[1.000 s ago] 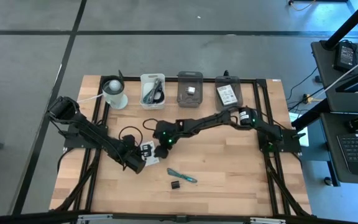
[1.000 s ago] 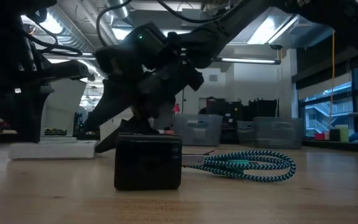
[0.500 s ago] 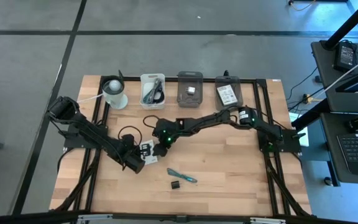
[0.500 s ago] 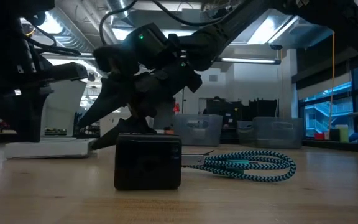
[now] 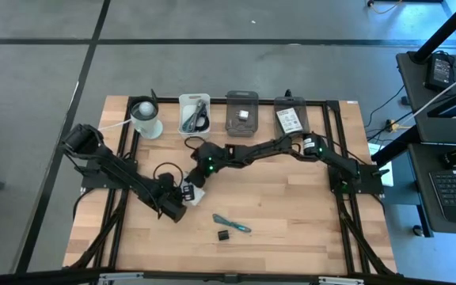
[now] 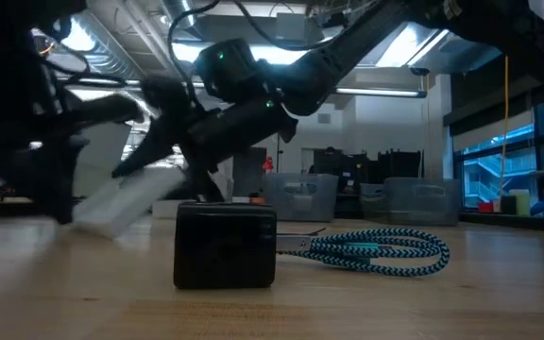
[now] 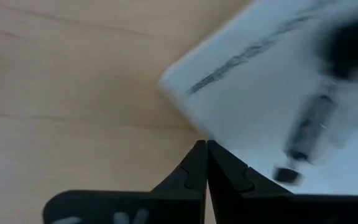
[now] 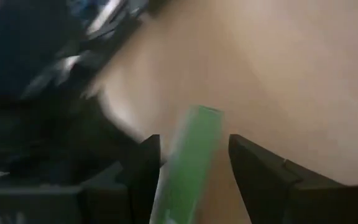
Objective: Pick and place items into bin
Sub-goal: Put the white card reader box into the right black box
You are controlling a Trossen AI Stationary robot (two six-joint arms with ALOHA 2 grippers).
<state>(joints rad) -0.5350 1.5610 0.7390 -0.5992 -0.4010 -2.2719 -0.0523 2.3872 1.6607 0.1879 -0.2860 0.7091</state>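
Observation:
A white printed card (image 5: 191, 192) lies tilted at the table's middle left, between both grippers; in the low view it is a slanted white slab (image 6: 121, 203). My left gripper (image 5: 182, 199) is shut at the card's low end. My right gripper (image 5: 199, 182) reaches in from the right and has the card's raised end; in its wrist view the thing between the fingers shows as a green strip (image 8: 191, 155). A small black block (image 5: 223, 235) and a teal braided tie (image 5: 232, 224) lie flat nearer the front edge. The left arm's own black cable loops beside its wrist. My left gripper touches the card's corner edge (image 7: 194, 127) with its shut fingertips, slanting down from the table's left. That end of the card stays low, by the table. My right gripper has the card's raised end (image 6: 163, 181) between its two fingers, slanting down from the right. Seen edge-on, the strip lies against one finger (image 8: 145, 168) with a narrow gap to the other. The card tilts down toward the left gripper.
Three bins stand along the far edge: a white one (image 5: 194, 115) and two grey ones (image 5: 242, 115) (image 5: 291, 119). A white lamp-like device stands left of them. Bare wood lies on the right half (image 5: 291, 206).
My right gripper has drawn toward the far left and tipped up nearer to level. The white card, flat on the table before, now has its end at the right gripper raised, while its end by the left gripper stays low.

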